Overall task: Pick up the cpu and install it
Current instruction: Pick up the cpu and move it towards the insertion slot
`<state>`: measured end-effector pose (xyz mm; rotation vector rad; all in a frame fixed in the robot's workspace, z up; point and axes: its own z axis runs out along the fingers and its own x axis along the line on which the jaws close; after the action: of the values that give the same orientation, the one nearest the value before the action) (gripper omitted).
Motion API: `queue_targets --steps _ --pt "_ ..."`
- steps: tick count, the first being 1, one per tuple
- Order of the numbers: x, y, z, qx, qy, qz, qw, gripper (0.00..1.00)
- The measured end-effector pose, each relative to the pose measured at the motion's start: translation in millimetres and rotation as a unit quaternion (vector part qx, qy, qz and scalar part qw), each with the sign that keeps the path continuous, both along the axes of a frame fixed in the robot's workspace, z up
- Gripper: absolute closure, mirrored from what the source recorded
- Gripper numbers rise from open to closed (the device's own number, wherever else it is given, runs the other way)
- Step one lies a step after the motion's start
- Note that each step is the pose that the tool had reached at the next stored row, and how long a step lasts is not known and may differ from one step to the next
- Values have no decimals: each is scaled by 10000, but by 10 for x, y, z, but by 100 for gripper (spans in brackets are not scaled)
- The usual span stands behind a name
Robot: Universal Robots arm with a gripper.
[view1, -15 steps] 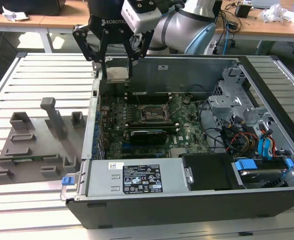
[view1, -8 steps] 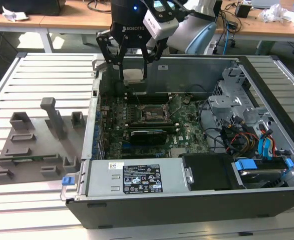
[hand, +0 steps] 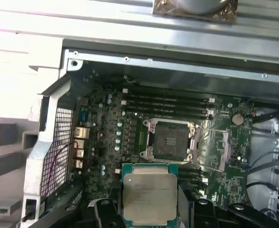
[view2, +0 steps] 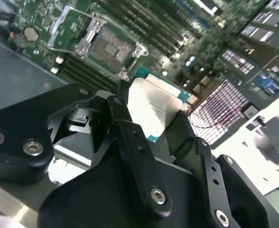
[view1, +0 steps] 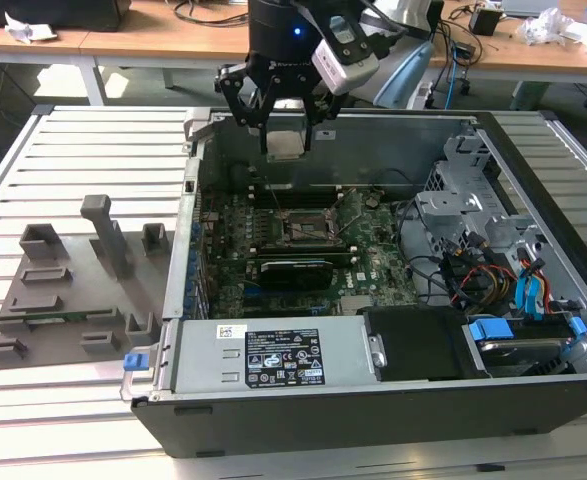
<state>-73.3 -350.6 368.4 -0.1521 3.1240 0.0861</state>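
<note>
silver-topped cpu (hand: 149, 196), held level above motherboard

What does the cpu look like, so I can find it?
Find the big open computer case. Above its green motherboard hangs the black pincer, shut on the cpu: a small, flat, silvery square with a green rim, unlike the hollow socket frame below.

Slatted white table (view1: 83, 150) carries open PC case (view1: 373, 425) & grey parts fixture (view1: 43, 310); fixture sits beside case, on exterior view's left.
</note>
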Motion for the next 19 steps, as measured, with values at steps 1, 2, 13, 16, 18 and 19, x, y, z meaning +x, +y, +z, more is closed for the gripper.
queue_targets --steps 1,2,13,16,18,19 --pt "17 1 -7 50 1 0 10000 45" --pt "25 5 -13 52 1 0 10000 45" --pt "96 121 -271 -13 2 -1 10000 45" --pt "110 123 -321 -12 1 0 10000 45" --pt "116 124 -340 -12 1 0 10000 45" --pt "118 124 -349 -12 1 0 10000 45"
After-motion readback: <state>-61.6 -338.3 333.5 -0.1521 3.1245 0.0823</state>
